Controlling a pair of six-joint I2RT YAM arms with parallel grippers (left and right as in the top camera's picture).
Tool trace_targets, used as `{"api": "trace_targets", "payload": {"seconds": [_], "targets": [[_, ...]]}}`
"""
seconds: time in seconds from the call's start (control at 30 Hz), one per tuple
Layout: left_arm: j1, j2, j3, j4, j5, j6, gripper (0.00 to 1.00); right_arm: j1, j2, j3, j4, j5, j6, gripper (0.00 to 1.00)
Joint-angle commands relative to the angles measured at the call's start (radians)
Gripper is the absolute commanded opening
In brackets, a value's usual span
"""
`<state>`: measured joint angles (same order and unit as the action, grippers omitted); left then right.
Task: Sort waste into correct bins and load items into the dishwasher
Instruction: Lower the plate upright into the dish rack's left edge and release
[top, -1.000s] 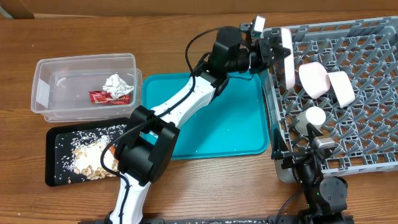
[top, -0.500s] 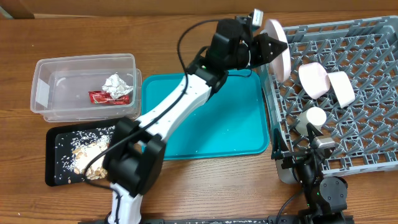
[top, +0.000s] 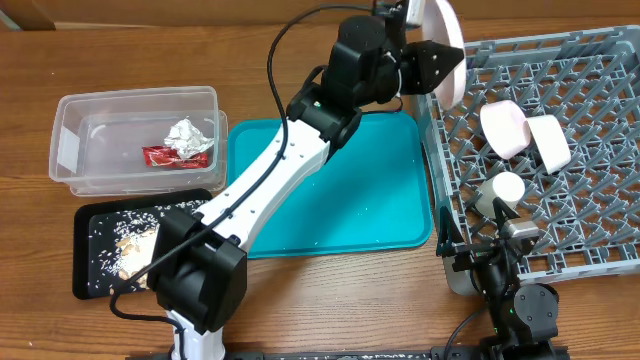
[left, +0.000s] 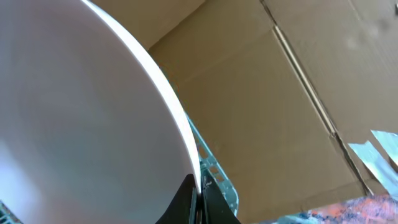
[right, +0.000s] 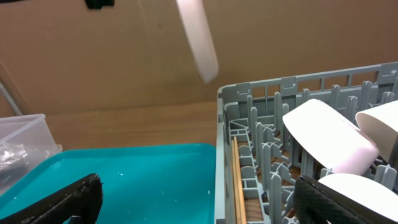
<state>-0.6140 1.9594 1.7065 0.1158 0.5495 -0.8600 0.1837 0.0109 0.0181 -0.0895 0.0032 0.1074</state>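
Observation:
My left gripper (top: 436, 60) is shut on the rim of the round white plate (top: 444, 45) and holds it on edge above the far left corner of the grey dish rack (top: 600, 245). The plate fills the left part of the left wrist view (left: 81, 118), with the fingers (left: 198, 198) pinching its rim. The pale pink bowl (top: 504, 128), the white bowl (top: 549, 141) and the small white cup (top: 503, 189) sit in the rack. Chopsticks (right: 237, 180) lie along the rack's left side. My right gripper (right: 199, 199) is open and empty at the rack's near left corner.
The teal tray (top: 350, 190) lies between the rack and the bins. The clear tub (top: 135, 140) holds the crumpled paper ball (top: 190, 135) and the red wrapper (top: 175, 156). The black tray (top: 95, 255) holds peanut shells (top: 135, 250) and crumbs.
My left gripper has lifted the plate up and toward the far edge of the rack, and the arm has stretched out further. The right arm has not moved.

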Motion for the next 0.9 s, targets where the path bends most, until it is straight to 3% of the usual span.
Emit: {"api": "trace_targets", "payload": {"seconds": [0.0, 0.23, 0.33, 0.4, 0.47, 0.5, 0.57, 0.67, 0.87], "targets": [[-0.021, 0.037, 0.018, 0.014, 0.032, 0.027, 0.04, -0.003, -0.008, -0.010, 0.006, -0.005, -0.003, 1.00], [-0.051, 0.177, 0.018, 0.094, 0.129, -0.064, 0.04, -0.003, -0.008, -0.010, 0.006, -0.005, -0.003, 1.00], [-0.050, 0.188, 0.018, 0.042, 0.097, -0.073, 0.04, -0.003, -0.008, -0.010, 0.006, -0.005, -0.003, 1.00], [-0.050, 0.184, 0.018, 0.000, 0.060, -0.077, 0.18, -0.003, -0.008, -0.010, 0.006, -0.005, -0.003, 1.00], [-0.050, 0.177, 0.018, -0.028, 0.045, -0.082, 0.66, -0.003, -0.008, -0.010, 0.006, -0.005, -0.003, 1.00], [-0.047, 0.171, 0.018, -0.040, 0.043, -0.076, 0.80, -0.003, -0.008, -0.010, 0.006, -0.005, -0.003, 1.00], [-0.034, 0.147, 0.018, -0.077, 0.042, -0.059, 1.00, -0.003, -0.008, -0.010, 0.006, -0.005, -0.003, 1.00], [0.001, 0.074, 0.019, -0.195, -0.010, -0.014, 1.00, -0.003, -0.008, -0.010, 0.006, -0.005, -0.003, 1.00], [0.089, -0.155, 0.019, -0.500, -0.134, 0.187, 1.00, -0.003, -0.008, -0.010, 0.006, -0.005, -0.003, 1.00]]}}
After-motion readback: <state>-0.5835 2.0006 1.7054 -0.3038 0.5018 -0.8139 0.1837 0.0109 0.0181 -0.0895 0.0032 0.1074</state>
